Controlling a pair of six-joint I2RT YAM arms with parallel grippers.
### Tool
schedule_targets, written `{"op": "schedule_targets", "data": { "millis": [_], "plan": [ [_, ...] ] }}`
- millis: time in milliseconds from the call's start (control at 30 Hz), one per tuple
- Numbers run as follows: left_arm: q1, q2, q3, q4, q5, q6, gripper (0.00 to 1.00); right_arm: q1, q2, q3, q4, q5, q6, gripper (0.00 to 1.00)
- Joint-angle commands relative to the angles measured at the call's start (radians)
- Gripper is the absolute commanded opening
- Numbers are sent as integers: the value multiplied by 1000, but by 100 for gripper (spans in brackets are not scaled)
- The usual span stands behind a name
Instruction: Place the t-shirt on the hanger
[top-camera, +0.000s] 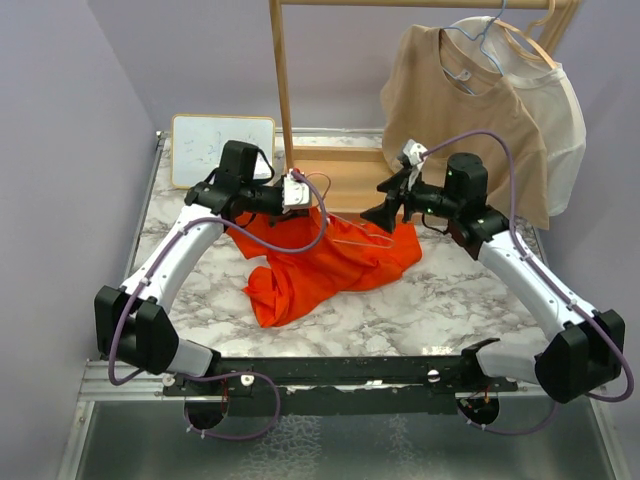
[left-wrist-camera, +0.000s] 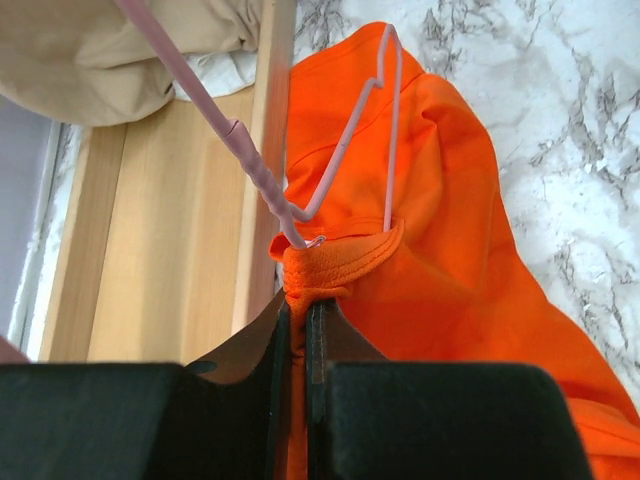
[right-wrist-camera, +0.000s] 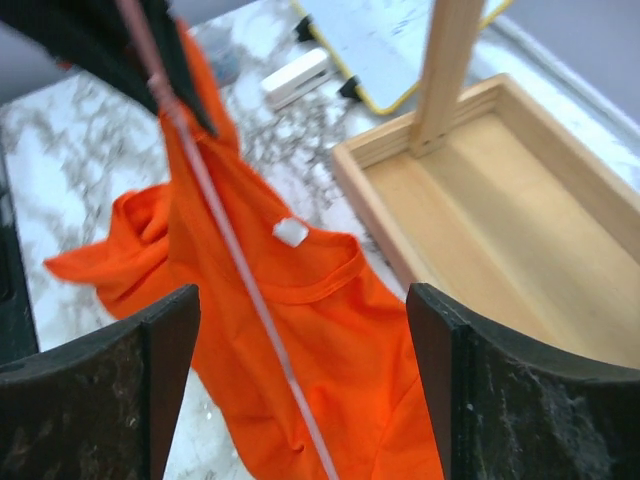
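Jaws of the left gripper (left-wrist-camera: 300, 305) are clamped tight on the neckband of the t-shirt (left-wrist-camera: 440, 230), holding it raised above the counter (top-camera: 450, 300). The hanger (left-wrist-camera: 233, 128) enters the neck opening just beyond. Jaws of the right gripper (right-wrist-camera: 300, 300) stand wide apart, gripping nothing. Remaining cloth lies crumpled mid-counter, nearer the near edge.

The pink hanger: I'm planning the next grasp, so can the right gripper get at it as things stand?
Probably yes. The right gripper is open, and the hanger wire appears to run between its fingers above the t-shirt, with nothing blocking.
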Motion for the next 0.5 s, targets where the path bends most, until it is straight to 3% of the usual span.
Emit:
{"op": "schedule_targets", "data": {
  "millis": [0,200,467],
  "plan": [
    [12,-48,-5,-64,4,137,0,-2,6,80,46,238,143,85],
    [12,-51,8,-105,62,229,0,-5,279,279,-254,165,122,71],
    [8,-27,53,-171,79,305,0,6,475,356,-271,106,165,64]
  ]
}}
